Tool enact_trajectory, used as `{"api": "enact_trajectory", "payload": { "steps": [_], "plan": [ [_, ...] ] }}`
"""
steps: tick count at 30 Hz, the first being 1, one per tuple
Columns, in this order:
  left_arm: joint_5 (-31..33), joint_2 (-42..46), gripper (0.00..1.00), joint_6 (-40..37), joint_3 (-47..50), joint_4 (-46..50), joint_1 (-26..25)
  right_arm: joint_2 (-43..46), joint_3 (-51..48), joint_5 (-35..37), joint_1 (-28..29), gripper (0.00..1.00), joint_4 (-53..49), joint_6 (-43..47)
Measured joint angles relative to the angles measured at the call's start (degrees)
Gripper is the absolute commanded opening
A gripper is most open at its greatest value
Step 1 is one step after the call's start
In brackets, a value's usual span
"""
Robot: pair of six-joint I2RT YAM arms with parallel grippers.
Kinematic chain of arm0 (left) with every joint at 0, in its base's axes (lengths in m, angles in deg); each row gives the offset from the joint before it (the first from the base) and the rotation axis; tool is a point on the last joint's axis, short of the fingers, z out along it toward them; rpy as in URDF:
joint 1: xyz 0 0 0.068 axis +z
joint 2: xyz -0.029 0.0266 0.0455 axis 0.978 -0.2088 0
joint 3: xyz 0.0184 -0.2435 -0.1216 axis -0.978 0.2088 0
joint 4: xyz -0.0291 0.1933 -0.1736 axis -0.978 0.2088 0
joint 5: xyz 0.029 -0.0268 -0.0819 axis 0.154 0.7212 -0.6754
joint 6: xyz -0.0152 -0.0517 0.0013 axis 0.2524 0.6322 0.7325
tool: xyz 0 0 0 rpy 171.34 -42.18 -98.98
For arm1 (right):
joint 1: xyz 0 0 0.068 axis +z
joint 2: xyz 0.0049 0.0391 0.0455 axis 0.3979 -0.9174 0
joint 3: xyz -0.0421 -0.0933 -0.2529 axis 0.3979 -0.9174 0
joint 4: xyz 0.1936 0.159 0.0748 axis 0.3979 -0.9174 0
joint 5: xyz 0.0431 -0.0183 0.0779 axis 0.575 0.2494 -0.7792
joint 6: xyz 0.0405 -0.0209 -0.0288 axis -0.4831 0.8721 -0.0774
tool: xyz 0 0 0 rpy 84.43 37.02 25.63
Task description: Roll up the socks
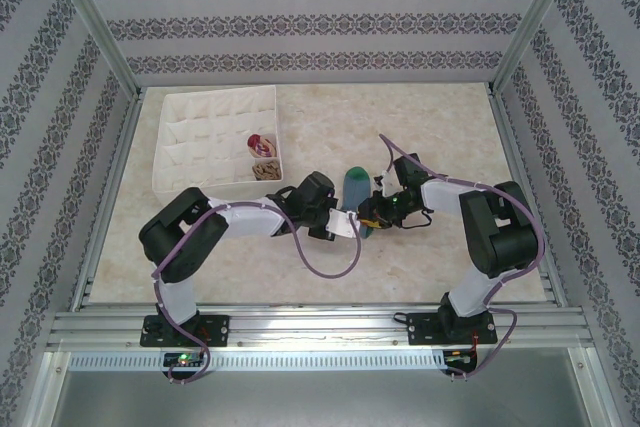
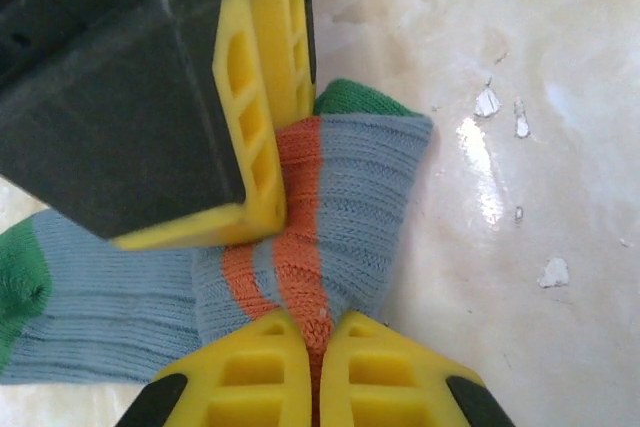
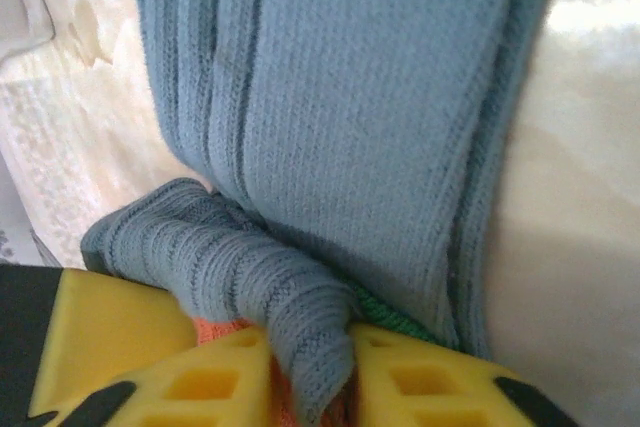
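- The blue sock (image 1: 356, 185) lies on the table (image 1: 450, 137) pretty much dead centre, just past the two grippers. In the overhead view its long end points off toward 12 o'clock.
- Its near end is bunched up. The bit with the orange stripe (image 2: 300, 207) is folded over on itself, so there's the start of a roll, but most of the length lies flat.
- The left gripper (image 2: 315, 335) sits at roughly 7 o'clock of the sock and is clamped tight on that orange-striped fold.
- The right gripper (image 3: 310, 349) comes in from about 5 o'clock, practically touching the left one. There's a wad of blue fabric between its jaws, which stand a bit apart. Honestly can't tell if it's really pinching or just loose around it.
- Out at 10 o'clock from the sock is the white box (image 1: 200, 112) with all the little compartments. Two on its right-hand side have something in them: a reddish bundle (image 1: 260, 142) and a tan bundle (image 1: 267, 169) at 6 o'clock of it. They look like socks already rolled and stashed, though they're too small to be sure.
- So my read is two down, one in hand. What's left is rolling the blue one the rest of the way and, I'd guess, dropping it in a free compartment.
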Motion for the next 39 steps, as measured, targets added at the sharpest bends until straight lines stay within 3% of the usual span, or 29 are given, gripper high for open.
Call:
{"api": "enact_trajectory", "payload": {
  "steps": [4, 13, 18, 26, 30, 35, 39],
  "plan": [
    [-5.27, -1.70, 0.00, 2.80, -6.60, 10.40, 0.46, 4.20, -1.09, 1.38, 0.13, 0.54, -1.99, 0.72],
    [-19.10, -9.55, 0.00, 14.97, -22.62, 32.94, 4.11, 17.79, -6.62, 7.91, 0.09, 0.56, -3.82, 1.81],
    [-24.61, -13.14, 0.01, 21.86, -25.57, 38.18, 6.49, 19.32, -8.20, 8.28, 0.31, 0.56, -2.32, 2.08],
    [-31.34, -15.96, 0.09, 32.74, -25.77, 37.88, 9.68, 16.13, -8.52, 8.13, 3.67, 0.54, 3.19, 3.48],
    [-32.94, -16.83, 0.11, 37.68, -25.83, 37.40, 10.47, 12.31, -8.17, 7.96, 5.84, 0.48, 5.31, 4.22],
    [-32.89, -17.07, 0.22, 41.22, -25.83, 37.24, 10.67, 9.31, -5.88, 8.28, 7.30, 0.20, 6.08, 4.59],
    [-32.02, -15.82, 0.32, 41.27, -23.61, 34.32, 10.75, 7.08, -4.07, 9.09, 7.52, 0.07, 4.98, 4.07]
  ]
}}
